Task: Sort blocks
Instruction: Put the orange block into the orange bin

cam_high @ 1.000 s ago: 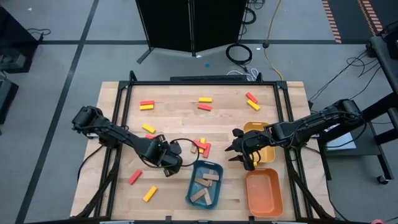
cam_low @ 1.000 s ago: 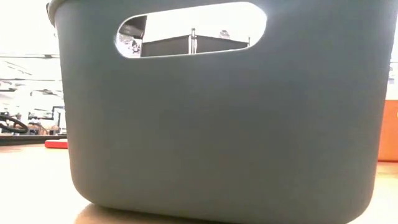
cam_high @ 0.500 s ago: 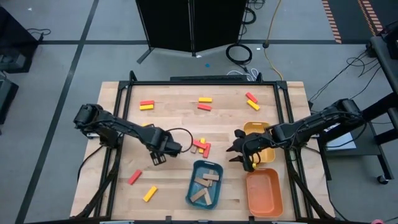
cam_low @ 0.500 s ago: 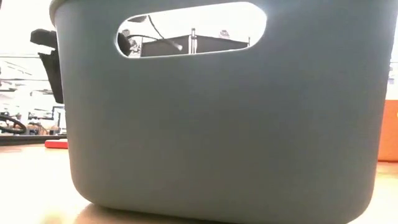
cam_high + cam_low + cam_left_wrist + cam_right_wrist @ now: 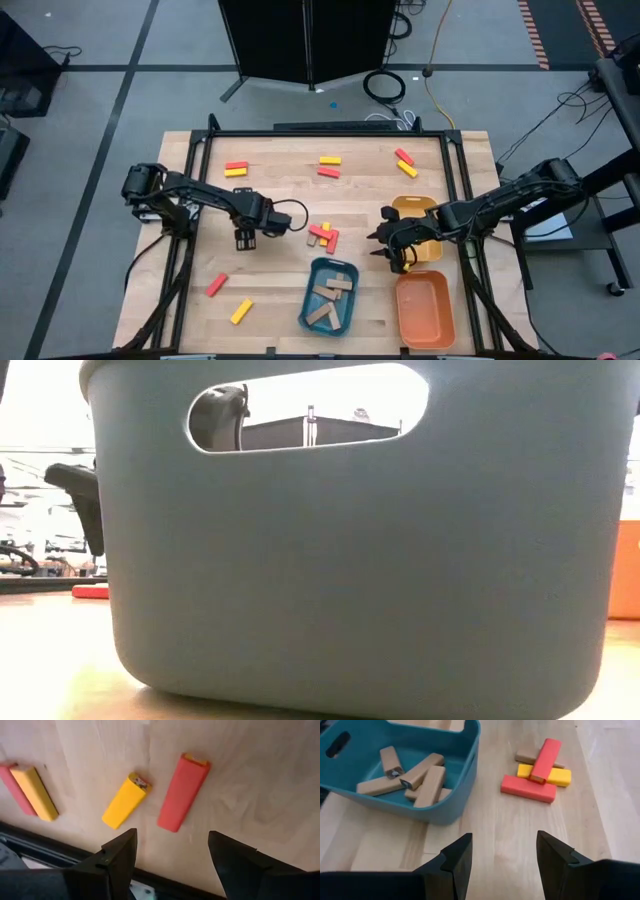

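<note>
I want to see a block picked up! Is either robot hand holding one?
No. The left gripper and right gripper are both open and empty, above the table.

Two dark jointed arms with looping black cables

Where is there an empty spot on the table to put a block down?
Bare wood lies between the red-and-yellow pair and the crossed pile, and left of the blue tray past the loose red block. It is crowded around the blue, orange and yellow trays.
</note>
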`<state>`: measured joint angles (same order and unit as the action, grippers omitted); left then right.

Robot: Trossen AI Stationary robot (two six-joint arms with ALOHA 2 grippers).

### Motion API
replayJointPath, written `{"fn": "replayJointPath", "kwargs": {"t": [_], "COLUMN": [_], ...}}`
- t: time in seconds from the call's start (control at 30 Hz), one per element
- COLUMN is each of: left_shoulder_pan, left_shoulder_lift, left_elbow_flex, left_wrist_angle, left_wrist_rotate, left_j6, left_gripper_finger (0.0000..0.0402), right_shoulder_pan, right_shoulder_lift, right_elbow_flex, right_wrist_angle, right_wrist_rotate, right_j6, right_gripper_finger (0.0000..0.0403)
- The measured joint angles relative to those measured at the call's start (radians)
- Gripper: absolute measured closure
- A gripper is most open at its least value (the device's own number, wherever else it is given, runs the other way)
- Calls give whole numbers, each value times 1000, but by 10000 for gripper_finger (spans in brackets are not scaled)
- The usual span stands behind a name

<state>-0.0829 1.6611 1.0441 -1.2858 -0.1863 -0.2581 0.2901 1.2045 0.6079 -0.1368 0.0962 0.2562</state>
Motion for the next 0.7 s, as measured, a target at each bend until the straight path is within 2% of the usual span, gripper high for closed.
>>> {"fn": "replayJointPath", "kwargs": {"t": [0.13,0.4,0.6,0.7], "left_shoulder_pan": [12,11,17,18], "left_shoulder_lift": [0,0,1,2], "left_elbow_flex": [-29,-53,-115,-137], "left_wrist_angle": [60,165,239,240], "left_wrist_rotate": [-9,17,72,64], "left_j6": [78,240,266,266], "left_gripper_finger": [159,160,160,160], "right_shoulder_pan": [0,0,0,0], "right_shoulder_lift": [0,0,0,0], "right_elbow_flex": [-3,-3,-3,-3], "right_wrist_angle": [-1,-2,-2,-2], "right_wrist_rotate": [43,44,44,44], "right_j6": [-11,-28,-14,-10], "right_gripper_finger": [257,257,257,257]}}
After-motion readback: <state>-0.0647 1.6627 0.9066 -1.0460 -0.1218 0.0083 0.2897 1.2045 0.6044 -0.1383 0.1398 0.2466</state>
